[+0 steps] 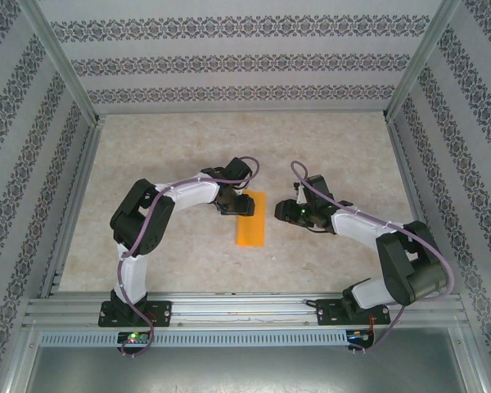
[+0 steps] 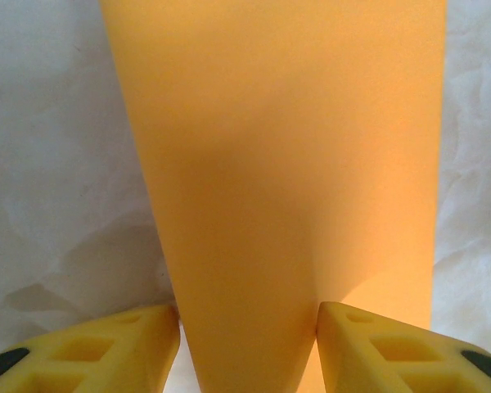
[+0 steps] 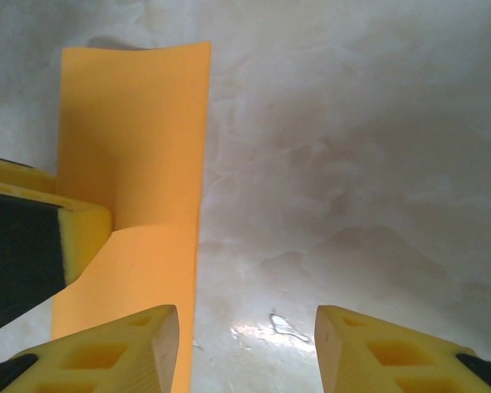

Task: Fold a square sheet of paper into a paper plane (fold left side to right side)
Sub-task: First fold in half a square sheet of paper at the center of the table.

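Note:
The square sheet of paper [image 1: 251, 225] lies on the table as a narrow orange strip, doubled over lengthwise. My left gripper [image 1: 231, 205] is at the strip's far left corner. In the left wrist view its jaws [image 2: 248, 352] stand apart, and a raised, shadowed layer of the paper [image 2: 278, 147] fills the gap and touches both fingers. My right gripper [image 1: 293, 213] hovers just right of the strip. It is open [image 3: 247, 352] over bare table, its left finger over the paper's [image 3: 135, 139] right edge. The left gripper's finger [image 3: 74, 233] rests on the paper at its left edge.
The marbled tabletop [image 1: 172, 139] is ringed by patterned walls and aluminium rails [image 1: 245, 307] along the near edge. A small shiny mark [image 3: 282, 327] sits on the table between the right fingers.

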